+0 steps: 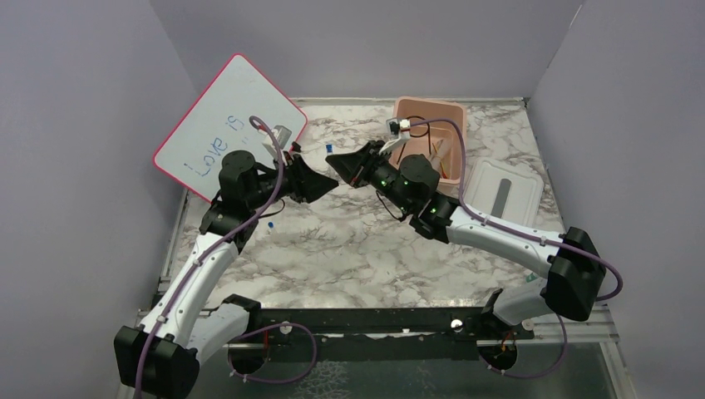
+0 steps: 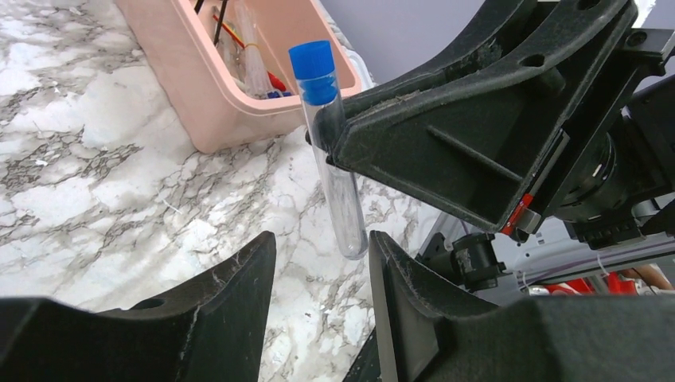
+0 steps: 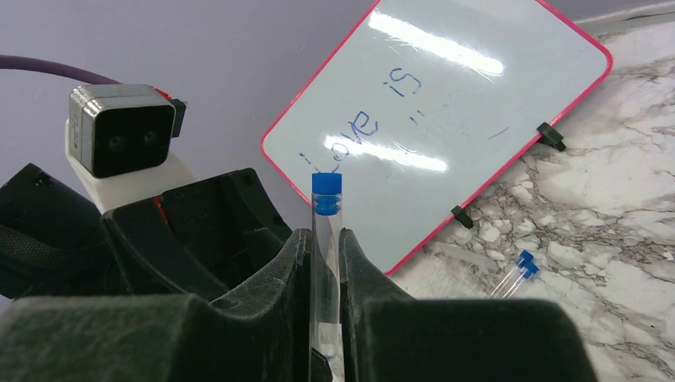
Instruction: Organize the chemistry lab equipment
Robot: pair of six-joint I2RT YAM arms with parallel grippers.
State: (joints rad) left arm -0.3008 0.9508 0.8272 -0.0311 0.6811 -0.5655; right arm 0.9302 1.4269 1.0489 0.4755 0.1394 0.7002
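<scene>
Marbled tabletop under grey walls, both arms met in mid-air over its far half. Pinched between the pressed-in fingers of the right gripper: a clear tube with a blue cap, upright, cap standing above the fingertips and the long body running down between them. Held high, just under the cap, going by the left wrist view. Spread wide just below: the left gripper, the rounded foot of the tube hanging in or just before its gap, nearer one finger than the other and seemingly touching neither. Long axis roughly square to the closing line of those open fingers, so a plain squeeze enough to take the lower end. Looks like a hand-over, direction impossible to tell. Nothing between fingers and glass. Farther out, behind the tube and on the right arm's side, a pink tub holding thin rods and other bits, with a white lid beside it. On the left arm's side, leaning on the wall, a pink-rimmed whiteboard, and near its foot two small blue-capped vials lying on the marble, well apart from both grippers.
</scene>
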